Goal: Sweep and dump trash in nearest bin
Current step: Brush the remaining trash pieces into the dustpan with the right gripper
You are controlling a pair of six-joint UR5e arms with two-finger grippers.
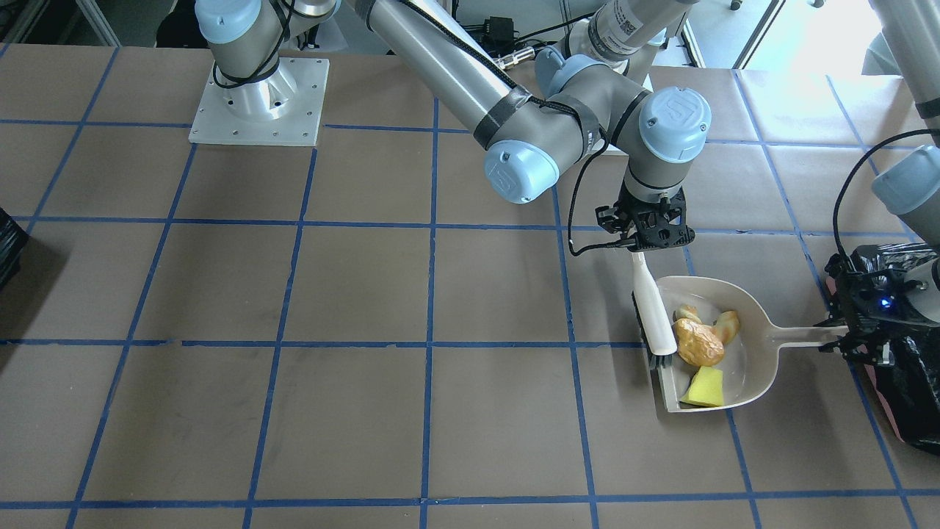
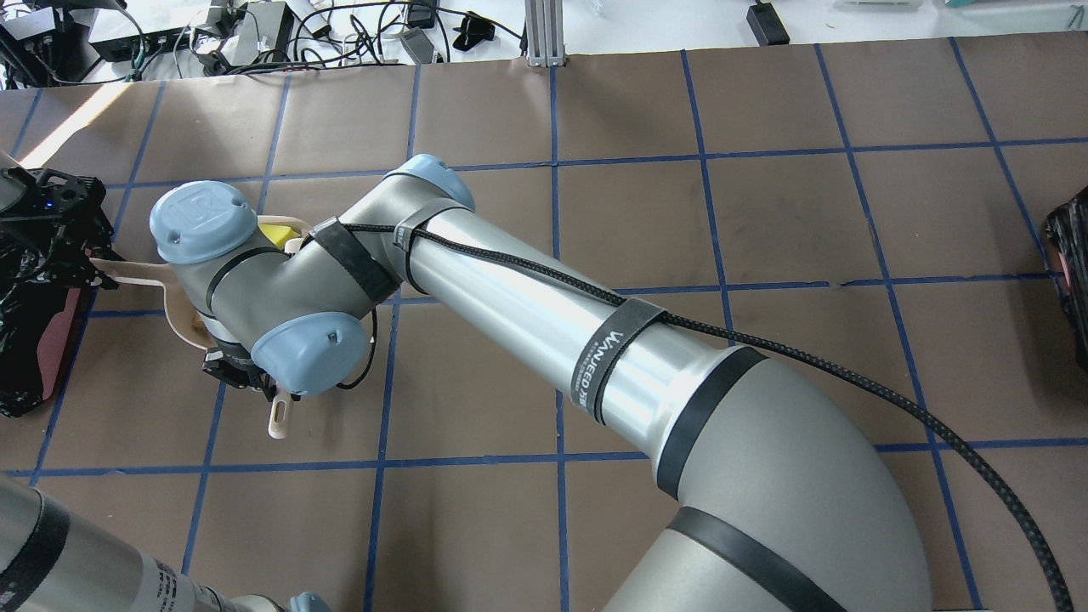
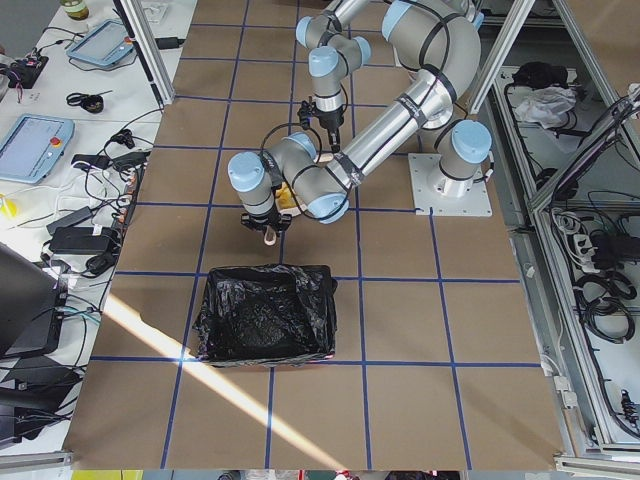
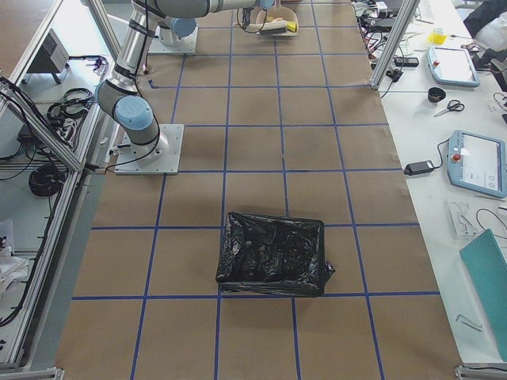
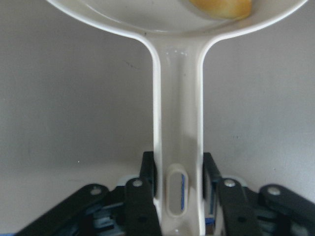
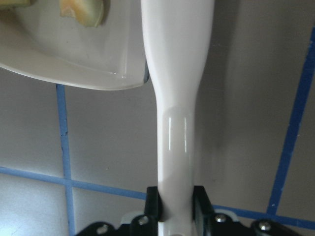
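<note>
Both claws are closed on tools, and the trash lies inside the dustpan beside the bin.

The left claw (image 5: 179,183) grips the end of the handle of the white dustpan (image 1: 764,371), with one finger on each side of it. The right claw (image 6: 175,200) is closed around the handle of the white brush (image 1: 656,316), which runs along the open mouth of the dustpan with its dark bristles at the edge. In the pan lie several brown pieces (image 1: 699,342) just beside the brush head, and a yellow piece (image 1: 705,387) near the front corner. The pan is held up above the brown desk (image 1: 367,294). The bin (image 1: 910,382), lined with a black bag, stands at the desk's end on the robot's left, just behind the left claw.
</note>
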